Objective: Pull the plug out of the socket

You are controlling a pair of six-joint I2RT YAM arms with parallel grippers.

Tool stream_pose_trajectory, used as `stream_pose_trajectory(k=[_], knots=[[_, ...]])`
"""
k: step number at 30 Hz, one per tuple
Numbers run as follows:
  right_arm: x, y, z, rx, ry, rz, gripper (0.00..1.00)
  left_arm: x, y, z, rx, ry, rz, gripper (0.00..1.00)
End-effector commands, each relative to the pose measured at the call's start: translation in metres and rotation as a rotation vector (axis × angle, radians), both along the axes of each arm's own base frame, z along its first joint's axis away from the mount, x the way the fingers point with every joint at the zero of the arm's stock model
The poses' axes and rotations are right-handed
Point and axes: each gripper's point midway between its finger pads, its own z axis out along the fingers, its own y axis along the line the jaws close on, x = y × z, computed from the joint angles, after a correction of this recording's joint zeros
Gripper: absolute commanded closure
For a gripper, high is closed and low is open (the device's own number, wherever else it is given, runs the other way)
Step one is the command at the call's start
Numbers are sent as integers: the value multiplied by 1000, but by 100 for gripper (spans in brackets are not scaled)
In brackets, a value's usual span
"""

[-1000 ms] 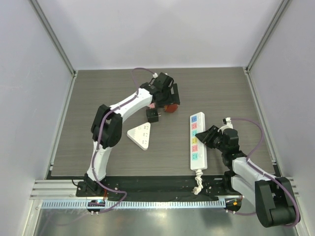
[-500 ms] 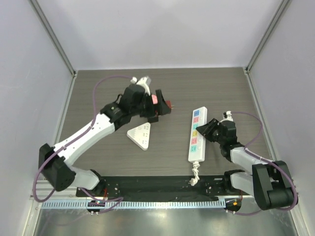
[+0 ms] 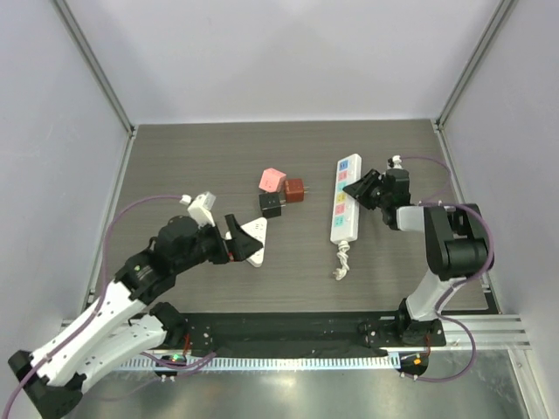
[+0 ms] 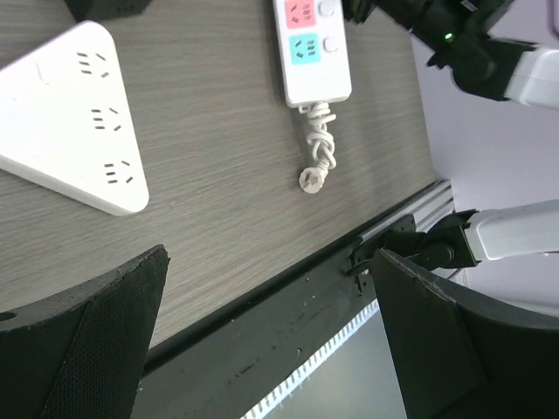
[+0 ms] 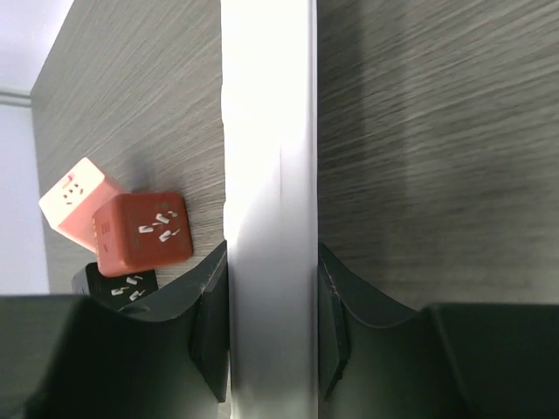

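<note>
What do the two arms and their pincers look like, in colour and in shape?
The left arm and the right arm have white rounded links and black joints. A purple cable loops along each one. The left pincer and the right pincer are black, with two flat fingers.

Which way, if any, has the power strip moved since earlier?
Yes: the power strip slid toward the far edge; only its near end is level with the triangular plate.

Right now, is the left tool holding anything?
No, the left tool stands wide open, with nothing held in its gap.
</note>
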Motion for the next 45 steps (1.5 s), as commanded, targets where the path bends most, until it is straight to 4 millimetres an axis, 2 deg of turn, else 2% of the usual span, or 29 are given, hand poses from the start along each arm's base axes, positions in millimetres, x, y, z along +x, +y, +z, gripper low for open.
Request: stream_pose_trajectory(k=[1,2,3,5,6,8,9,11,14,16,17,21,22,24,25,29,31,32,34,35,36,37,38,40,41,42,43,44,45], knots=[[15,16,29,114,-132,167,99,-10,30,-9,77,-20,59,0],[17,16,24,120,-138,171,99,-7,38,-12,102,-28,94,0],[20,4,21,113,-132,143,96,-8,45,-18,134,-24,112,0],[21,-2,10,70,-94,137,88,-10,52,-26,153,-18,127,0],[21,-3,7,53,-75,141,70,-11,53,-30,159,-14,133,0],[21,-8,-1,-2,-29,145,56,-13,55,-38,157,-4,139,0],[21,-12,-3,-30,-12,135,45,-12,55,-37,144,-8,145,0],[16,-21,-9,-83,54,120,38,-11,58,-38,122,-5,187,0],[8,-29,-7,-152,106,94,24,-8,67,-48,115,12,258,0],[10,-41,5,-228,98,56,16,-7,68,-50,84,11,285,0],[4,-46,4,-254,134,39,3,-6,68,-51,79,10,294,0],[-15,-75,21,-379,137,-64,0,-2,71,-51,61,7,332,0],[-18,-79,39,-392,96,-90,0,-1,72,-50,62,4,341,0],[-32,-79,43,-394,97,-87,0,1,76,-51,69,-5,361,0],[-38,-67,50,-392,74,-59,0,2,77,-50,66,-12,366,0],[-72,-48,73,-337,-8,-20,0,3,76,-52,37,-33,367,0],[-85,-36,75,-284,-26,18,0,2,69,-48,-13,-44,346,0],[-94,-30,69,-245,-30,35,0,1,67,-45,-38,-54,338,0],[-110,-9,85,-157,-105,124,0,-1,57,-45,-95,-56,302,0],[-120,-2,78,-105,-112,145,0,-3,56,-40,-129,-73,292,0],[-131,9,101,-59,-207,197,0,-4,53,-43,-149,-71,282,0],[-139,15,105,-22,-236,217,0,-7,50,-43,-173,-67,266,0],[-148,18,100,6,-258,226,0,-9,48,-43,-193,-69,254,0],[-170,29,119,96,-349,264,0,-14,46,-40,-251,-101,228,0],[-180,32,108,125,-369,273,0,-18,44,-38,-285,-101,212,0],[-187,34,106,175,-367,266,0,-21,46,-27,-346,-141,209,0],[-196,35,115,193,-432,276,0,-23,46,-34,-366,-141,203,0],[-202,34,96,215,-410,260,0,-27,42,-30,-397,-141,178,0],[-205,33,90,231,-405,246,0,-30,35,-33,-389,-127,135,0]])
